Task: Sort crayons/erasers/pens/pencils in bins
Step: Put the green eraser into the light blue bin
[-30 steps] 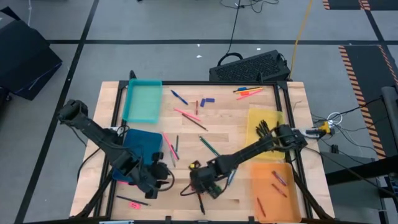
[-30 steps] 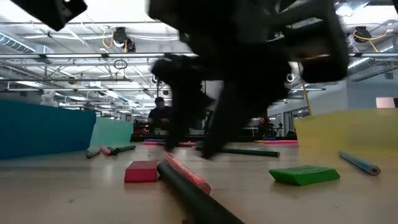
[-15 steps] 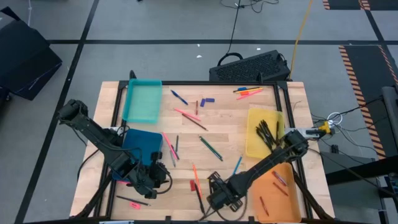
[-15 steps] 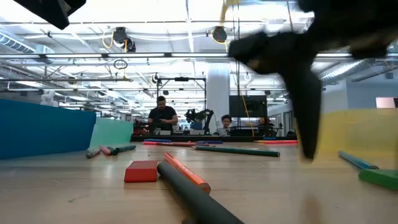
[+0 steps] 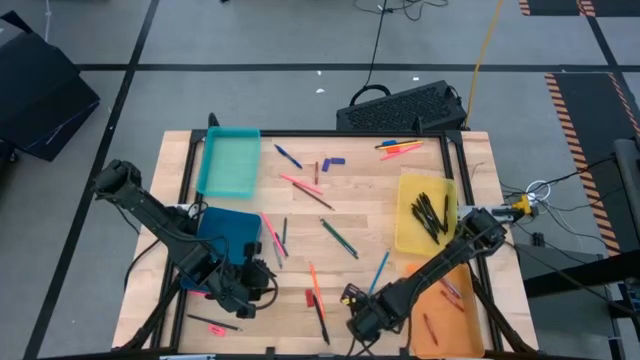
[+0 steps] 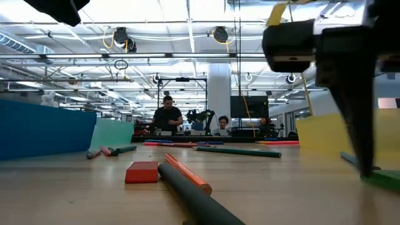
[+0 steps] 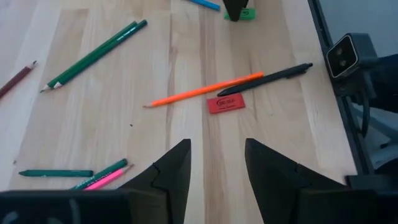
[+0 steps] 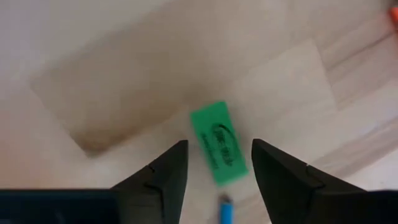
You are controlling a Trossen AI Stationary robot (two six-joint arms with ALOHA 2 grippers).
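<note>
right pincer (image 8: 214, 171) hangs low at the front of the tabletop (image 5: 380, 215), just left of the orange bin (image 5: 470, 330). its fingers are spread apart with nothing between them, poised over a green eraser (image 8: 219, 142) that lies flat on the wood, not touched. a blue pencil tip (image 8: 226, 211) shows just beside the eraser. in the low view the same green eraser (image 6: 382, 179) sits at the far right under the dark finger.

left pincer (image 7: 216, 163) waits near the front left, by the dark blue bin (image 5: 225, 228); fingers open, holding nothing. ahead of it a red eraser (image 7: 226, 104) lies just beside an orange pencil (image 7: 202, 89) and a black pen (image 7: 267, 78); two green pencils (image 7: 96, 55) lie apart from these.

yellow bin (image 5: 408, 235) on the right holds several black pens (image 5: 432, 213). orange bin holds a few crayons (image 5: 447, 290). teal bin (image 5: 229, 160) sits at the back left. more pens and pencils are scattered over the middle of the tabletop, a pink and orange bunch (image 5: 400, 150) near the back edge. low view shows a red eraser (image 6: 142, 172) next to an orange pencil (image 6: 186, 173), and people (image 6: 166, 116) in the room behind.
</note>
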